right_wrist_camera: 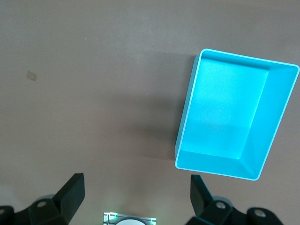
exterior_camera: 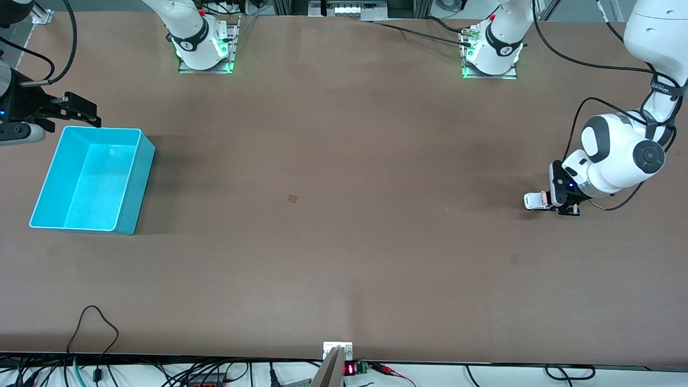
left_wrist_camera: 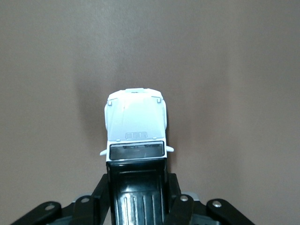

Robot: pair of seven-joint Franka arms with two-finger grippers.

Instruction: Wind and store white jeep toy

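Your left hand low at left arm's end of worktop, about 3 o'clock from worktop centre in front view. Fingers closed on black rear of white jeep toy, white hood poking out ahead; wheels look on or just above worktop, cannot tell which.

Your right hand waits, fingers spread wide, nothing held, over top edge of cyan bin at 9 o'clock.

Progress, by my reading: jeep gripped, winding stage. Bin empty, well apart from jeep; storing not yet done.
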